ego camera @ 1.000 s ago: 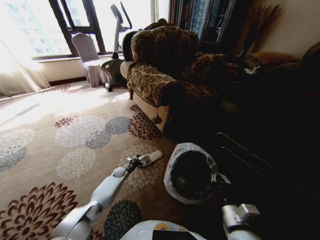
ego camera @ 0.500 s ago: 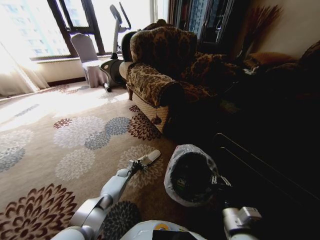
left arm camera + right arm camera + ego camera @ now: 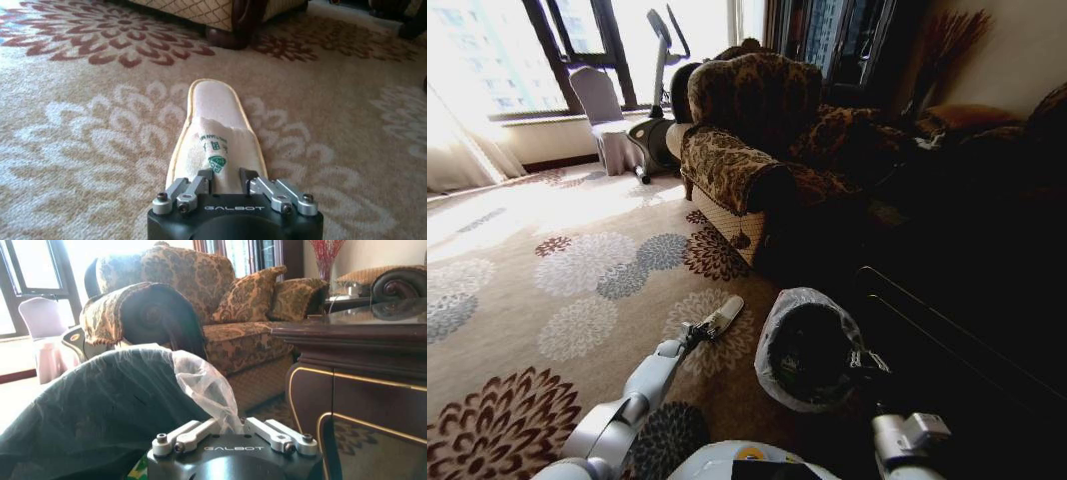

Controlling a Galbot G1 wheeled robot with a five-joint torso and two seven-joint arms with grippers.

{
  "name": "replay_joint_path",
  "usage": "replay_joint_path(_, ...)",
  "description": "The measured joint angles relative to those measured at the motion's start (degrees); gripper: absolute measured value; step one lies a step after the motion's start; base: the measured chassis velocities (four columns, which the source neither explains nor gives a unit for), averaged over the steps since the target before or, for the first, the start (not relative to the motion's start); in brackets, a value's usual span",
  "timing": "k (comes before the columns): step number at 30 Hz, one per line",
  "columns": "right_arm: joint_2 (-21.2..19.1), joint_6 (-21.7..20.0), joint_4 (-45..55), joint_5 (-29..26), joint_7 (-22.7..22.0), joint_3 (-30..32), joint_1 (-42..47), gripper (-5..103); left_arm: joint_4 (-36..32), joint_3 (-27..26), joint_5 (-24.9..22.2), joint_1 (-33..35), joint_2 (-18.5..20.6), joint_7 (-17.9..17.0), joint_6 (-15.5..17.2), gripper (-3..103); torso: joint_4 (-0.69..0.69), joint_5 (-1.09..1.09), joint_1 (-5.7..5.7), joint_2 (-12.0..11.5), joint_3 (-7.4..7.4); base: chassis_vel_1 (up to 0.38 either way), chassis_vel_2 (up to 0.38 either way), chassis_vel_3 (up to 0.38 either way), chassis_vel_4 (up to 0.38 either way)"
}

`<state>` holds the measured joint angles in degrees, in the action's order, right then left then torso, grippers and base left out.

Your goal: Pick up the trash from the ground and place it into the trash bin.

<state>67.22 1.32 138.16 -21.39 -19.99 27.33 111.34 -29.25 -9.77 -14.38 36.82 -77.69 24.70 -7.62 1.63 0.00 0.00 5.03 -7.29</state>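
On the floral carpet (image 3: pixel 577 290), left gripper (image 3: pixel 227 176) pinching a slipper's (image 3: pixel 217 120) toe, right gripper (image 3: pixel 233 427) seemingly gripping the trash bin's (image 3: pixel 812 350) liner.

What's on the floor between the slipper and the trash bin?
Nothing but bare patterned carpet lies between the slipper and the bin, as the head view shows.
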Motion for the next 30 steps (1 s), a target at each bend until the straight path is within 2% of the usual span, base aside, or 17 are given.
replay_joint_path(1, 0.0, 0.0, 0.0, 0.0, 0.0, 0.0, 0.0, 0, 0.0, 0.0, 0.0, 0.0, 0.0, 0.0, 0.0, 32, 0.0, 0.0, 0.0, 0.0, 0.0, 0.0, 0.0, 0.0, 0.0)
replay_joint_path(3, 0.0, 0.0, 0.0, 0.1, -0.1, 0.2, 0.1, 0, -0.1, 0.1, -0.5, 0.2, -0.1, 0.1, -0.5, 22, -0.01, 0.0, 0.0, 0.0, 0.0, 0.0, 0.0, 0.0, 0.0)
replay_joint_path(4, 0.0, 0.0, 0.0, 0.2, -0.1, 0.2, 0.2, 0, -0.2, 0.1, -0.7, 0.2, -0.1, 0.3, -0.7, 22, 0.0, 0.0, 0.0, 0.0, 0.0, 0.0, 0.0, 0.0, 0.0)
replay_joint_path(5, 0.1, 0.2, 0.1, 0.3, -0.2, 0.3, 0.3, 0, -0.4, 0.2, -1.0, 0.3, -0.1, 0.6, -0.9, 11, 0.0, 0.0, 0.0, 0.0, 0.0, 0.0, 0.0, 0.0, 0.0)
replay_joint_path(7, 0.1, 0.2, 0.1, 0.3, -0.2, 0.3, 0.3, 0, -0.4, 0.2, -1.0, 0.4, -0.1, 0.6, -1.0, 11, 0.0, 0.0, 0.0, 0.0, 0.0, 0.0, 0.0, 0.0, 0.0)
replay_joint_path(9, 0.1, 0.5, 0.2, 0.5, -0.2, 0.4, 0.5, 0, -0.9, 0.2, -1.2, 0.6, -0.1, 0.7, -1.0, 2, -0.01, 0.0, 0.0, 0.0, 0.0, 0.0, 0.0, 0.0, 0.0)
replay_joint_path(13, 0.2, 1.7, -0.2, 1.3, 1.7, 1.1, 0.7, 0, -1.7, 0.2, -1.6, 1.1, 0.1, 0.7, -1.1, 0, -0.01, -0.01, 0.0, 0.0, 0.0, 0.0, 0.0, 0.0, 0.0)
replay_joint_path(16, 0.2, 1.6, -0.3, 1.3, 1.4, 1.1, 0.7, 0, -3.1, 0.1, -2.4, 1.8, 0.7, 0.7, -1.1, 0, -0.01, 0.0, 0.0, 0.0, 0.0, 0.0, 0.0, 0.0, 0.0)
replay_joint_path(20, -0.4, 1.1, -0.2, 1.0, 1.1, 0.9, 0.2, 0, -8.1, 0.1, -4.4, 4.1, 2.4, 0.5, -1.0, 0, -0.02, -0.01, 0.0, 0.0, 0.0, 0.0, 0.0, 0.0, 0.0)
replay_joint_path(22, -1.5, 0.2, -0.7, 0.1, 0.7, 0.6, -1.2, 0, -12.5, 0.2, -5.0, 6.5, 4.2, 1.0, -3.4, 0, -0.01, 0.0, 0.0, 0.0, 0.0, 0.0, 0.0, 0.0, 0.0)
replay_joint_path(23, -1.5, 0.2, -0.7, 0.1, 0.7, 0.6, -1.2, 0, -12.5, 0.2, -5.0, 6.5, 4.2, 1.0, -3.4, 0, -0.01, 0.0, 0.0, 0.0, 0.0, 0.0, 0.0, 0.0, 0.0)
replay_joint_path(25, -3.3, -1.9, -1.8, -2.2, 0.0, 0.0, -3.8, 0, -16.9, -1.4, -5.2, 9.4, 6.3, 1.4, -7.1, 0, -0.01, -0.02, 0.0, 0.0, 0.0, 0.0, 0.0, 0.0, 0.0)
replay_joint_path(26, -3.3, -1.9, -1.8, -2.2, 0.0, 0.0, -3.8, 0, -16.9, -1.4, -5.2, 9.4, 6.3, 1.4, -7.1, 0, -0.01, -0.02, 0.0, 0.0, 0.0, 0.0, 0.0, 0.0, 0.0)
replay_joint_path(27, -4.3, -3.1, -2.5, -3.6, -0.3, -0.3, -5.2, 0, -18.8, -2.9, -5.3, 10.9, 7.3, 1.4, -8.6, 0, -0.02, 0.0, 0.0, 0.0, 0.0, 0.0, 0.0, 0.0, 0.0)
replay_joint_path(30, -7.4, -5.6, -5.1, -7.5, -1.0, -1.8, -10.0, 0, -24.2, -6.1, -6.6, 14.9, 10.3, 1.2, -10.4, 0, 0.01, -0.01, 0.0, 0.0, 0.0, 0.0, 0.0, 0.0, 0.0)
